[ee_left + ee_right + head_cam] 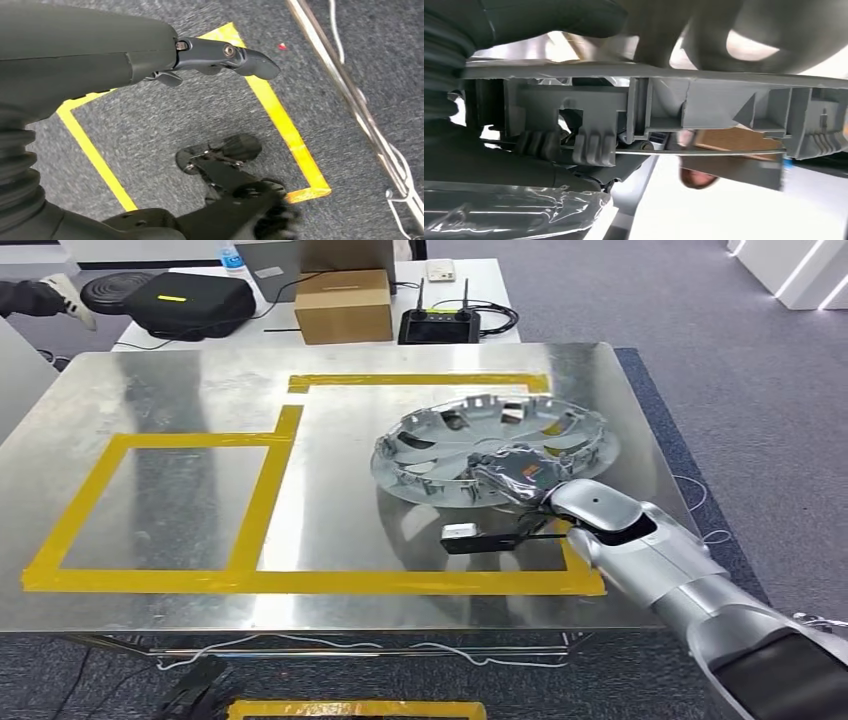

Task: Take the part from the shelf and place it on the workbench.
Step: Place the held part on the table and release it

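Observation:
The part is a silver wheel cover (490, 445) held hollow side up above the steel workbench (200, 390), over the right edge of the larger yellow taped outline at the right. My right hand (518, 478), wrapped in clear plastic, grips the cover's near rim. The right wrist view shows that grey rim with its clips (664, 107) close up, with dark fingers (574, 15) curled over it. My left hand (150, 55) hangs beside the bench over grey carpet, its thumb (225, 52) and fingers (225, 165) apart and holding nothing.
A smaller yellow taped rectangle (160, 505) marks the bench's left half. Behind the bench, a white table carries a cardboard box (343, 305), a black case (190, 302) and a controller with antennas (438, 325). A person's shoe (60, 290) shows at the far left. Yellow tape (355, 708) marks the floor.

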